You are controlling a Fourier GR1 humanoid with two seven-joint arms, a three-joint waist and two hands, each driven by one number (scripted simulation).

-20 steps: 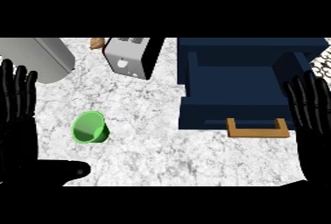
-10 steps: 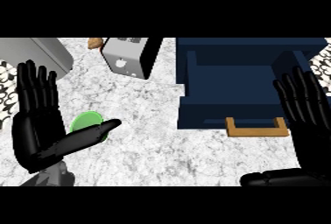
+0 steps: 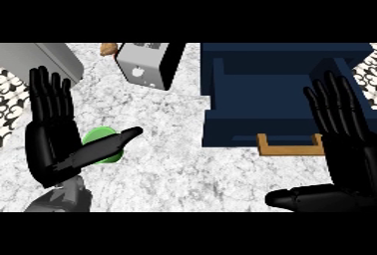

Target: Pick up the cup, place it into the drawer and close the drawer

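A green cup [image 3: 98,137] lies on the marble counter at the left, mostly hidden behind my left hand [image 3: 53,142]. That hand is open, fingers straight and pointing up, its thumb stretched to the right across the cup. A dark blue drawer [image 3: 280,94] stands pulled open at the right, with a wooden handle [image 3: 289,149] on its near front. My right hand [image 3: 346,144] is open too, fingers up, over the drawer's right side and beside the handle, its thumb low near the bottom edge.
A grey toaster [image 3: 151,63] stands at the back centre, with a small brown item [image 3: 109,48] beside it. A grey appliance [image 3: 44,57] fills the back left corner. Patterned floor shows past the counter's left and right edges.
Both hands came in from the side edges toward the centre. My left hand now covers most of the cup; the right one hangs over the drawer's right side. The cup and drawer stayed put.
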